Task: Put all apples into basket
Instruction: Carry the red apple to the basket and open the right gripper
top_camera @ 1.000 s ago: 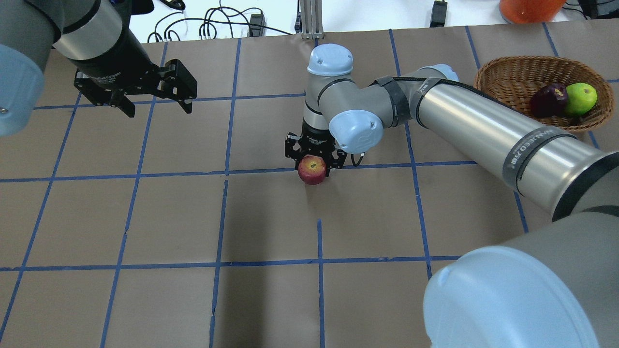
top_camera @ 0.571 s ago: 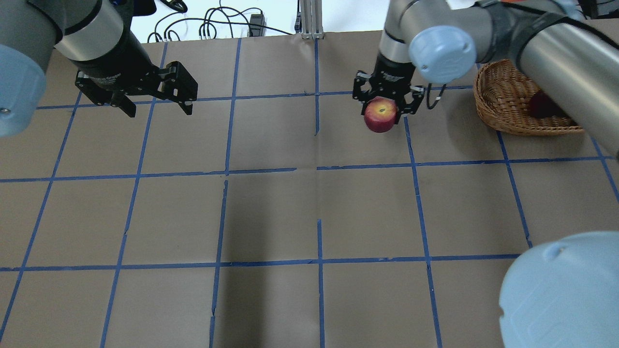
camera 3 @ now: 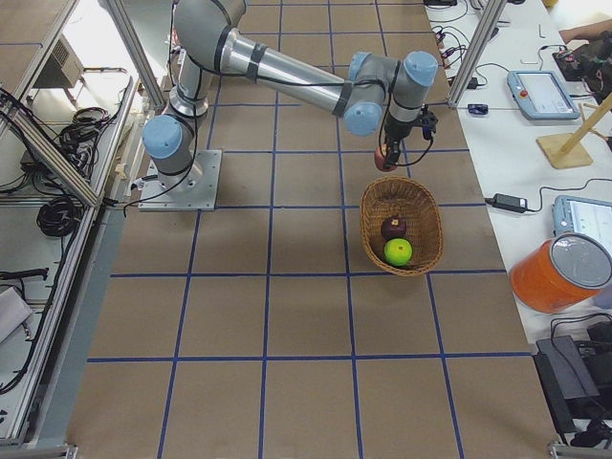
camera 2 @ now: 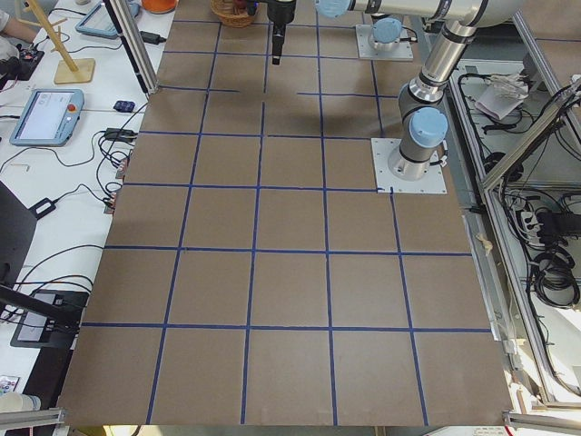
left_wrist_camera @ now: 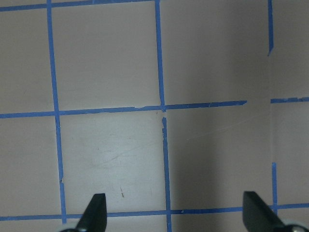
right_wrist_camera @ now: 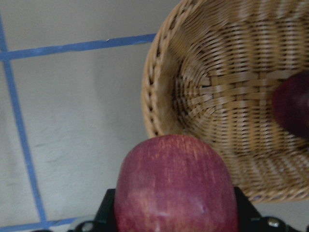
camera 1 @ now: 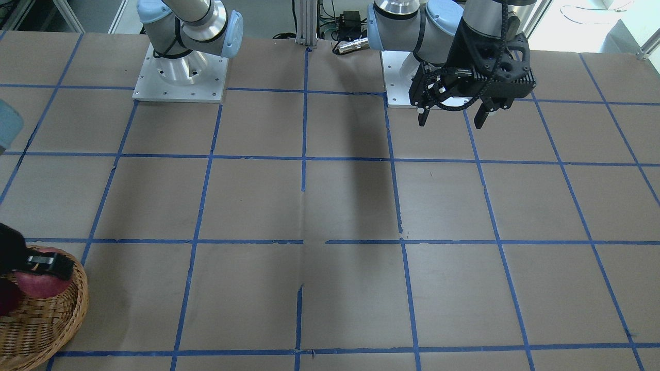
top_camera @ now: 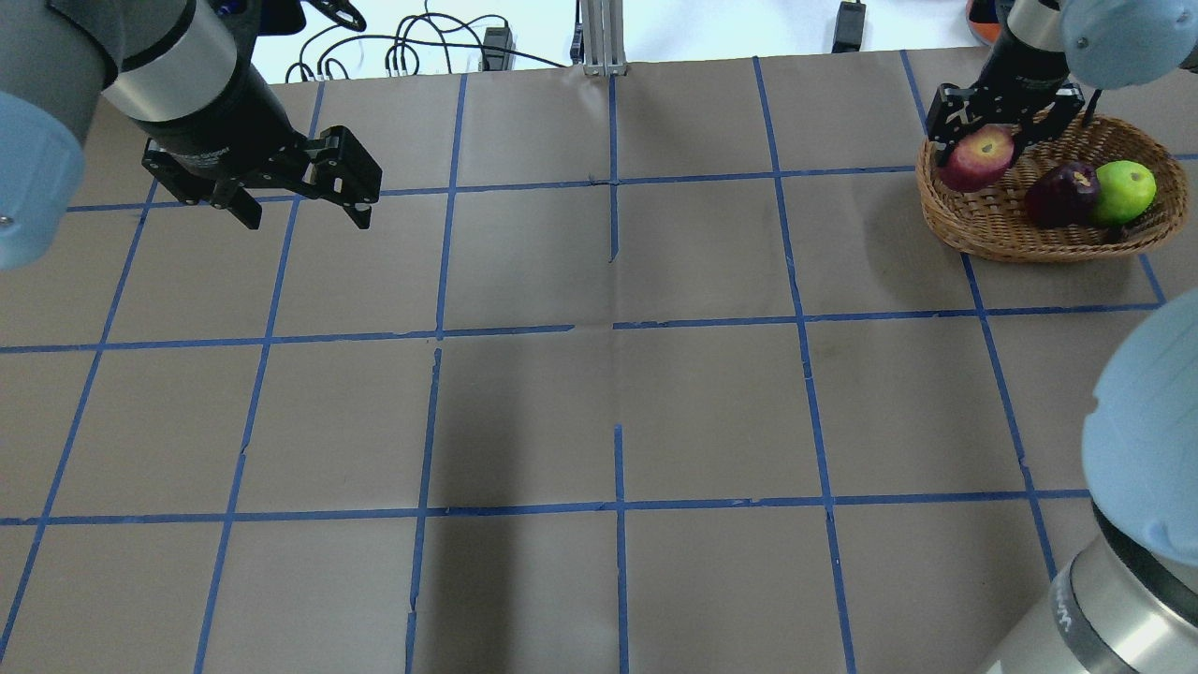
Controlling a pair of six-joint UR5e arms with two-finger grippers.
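Right gripper [top_camera: 988,140]: pinching the red apple [right_wrist_camera: 176,188] between its two black fingers, one on either flank, jaws parted only to the fruit's width; nothing else in its hold.
Red apple, whereabouts: hanging in the air at the rim of the basket [top_camera: 983,229], on the side towards the table's middle. The wrist camera is showing it only partly over the wicker, so I am judging it not quite placed for letting go.
Reason for the spot: the unfilled end of the basket is lying just ahead of it, so a drop there should be leaving the other two apples undisturbed.
Red apple, surface: showing fine darker streaks over a pinkish red; smooth, round and firm-looking, so a grip across its widest part is suiting it.
Purple apple [top_camera: 1060,194]: sitting inside the basket, dark maroon and dull-skinned, pale stem end facing up.
Green apple [top_camera: 1123,190]: lying just beside the purple one, seemingly touching it; bright lime, smooth.
Basket, make: light-brown woven wicker with a thick plaited rim and shallow sloping walls, likely to be rolling fruit inward.
Left gripper [top_camera: 307,213]: hanging above the table well apart from the basket, fingers spread wide and holding nothing; seemingly waiting out of the way.
Table [top_camera: 524,421]: wearing matt brown paper, gridded with blue tape [top_camera: 524,329].
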